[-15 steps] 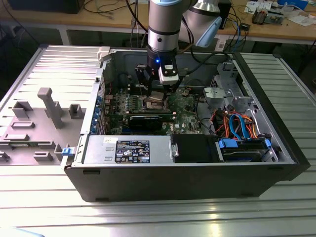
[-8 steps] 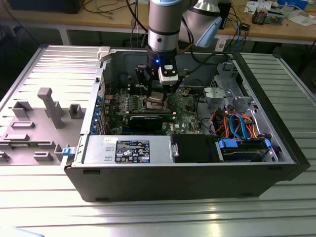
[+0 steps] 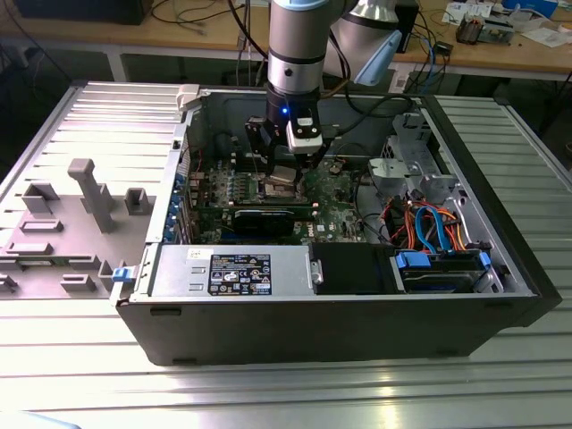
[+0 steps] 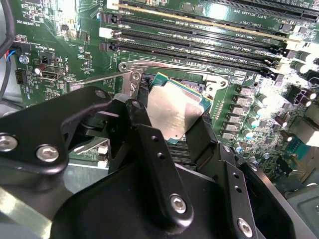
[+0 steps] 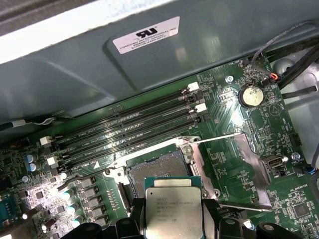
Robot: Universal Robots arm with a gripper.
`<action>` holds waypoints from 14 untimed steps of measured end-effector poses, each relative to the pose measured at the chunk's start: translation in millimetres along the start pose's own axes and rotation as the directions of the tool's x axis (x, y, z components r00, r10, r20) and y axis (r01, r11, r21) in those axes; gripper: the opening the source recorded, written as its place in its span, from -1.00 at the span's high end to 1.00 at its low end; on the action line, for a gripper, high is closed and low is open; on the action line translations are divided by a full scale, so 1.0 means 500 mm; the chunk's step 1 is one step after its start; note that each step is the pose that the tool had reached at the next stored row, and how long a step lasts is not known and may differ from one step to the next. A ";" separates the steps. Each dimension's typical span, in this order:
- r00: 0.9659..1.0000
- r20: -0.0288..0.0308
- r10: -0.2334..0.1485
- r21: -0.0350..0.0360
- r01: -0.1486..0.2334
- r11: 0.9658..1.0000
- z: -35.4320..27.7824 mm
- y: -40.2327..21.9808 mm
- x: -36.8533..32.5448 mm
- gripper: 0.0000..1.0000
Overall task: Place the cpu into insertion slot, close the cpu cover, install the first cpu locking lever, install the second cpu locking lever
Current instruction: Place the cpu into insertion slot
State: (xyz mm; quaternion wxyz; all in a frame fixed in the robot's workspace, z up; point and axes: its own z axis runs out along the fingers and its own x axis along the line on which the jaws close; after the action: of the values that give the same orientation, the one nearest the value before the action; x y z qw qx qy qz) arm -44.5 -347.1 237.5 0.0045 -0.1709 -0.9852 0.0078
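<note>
My gripper (image 3: 284, 172) hangs inside the open computer case, shut on the cpu (image 4: 174, 112), a flat silver-topped square chip held by two opposite edges between the black fingers (image 4: 138, 119). The cpu (image 5: 173, 211) hovers slightly tilted just over the insertion slot (image 5: 157, 168), whose dark centre and silvery rim show on the green board beyond the chip. The cpu cover (image 5: 241, 141) is swung open beside the slot. One thin wire locking lever (image 5: 214, 139) is raised on that side, and another lever (image 5: 84, 177) sticks out on the opposite side.
Long black memory slots (image 5: 129, 127) run right beside the slot. A black expansion card (image 3: 264, 217), the power supply (image 3: 237, 268) and drive cables (image 3: 429, 223) crowd the case. The case wall (image 5: 99, 69) rises close by. A grey moulded fixture (image 3: 89, 192) lies on the exterior view's left.
</note>
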 end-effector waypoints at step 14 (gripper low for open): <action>1.000 0.000 0.006 0.001 -0.006 1.000 0.001 0.000 0.000 -0.09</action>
State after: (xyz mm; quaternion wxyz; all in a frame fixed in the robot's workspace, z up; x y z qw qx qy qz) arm -44.5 -347.1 237.3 0.0044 -0.1739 -0.9847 0.0085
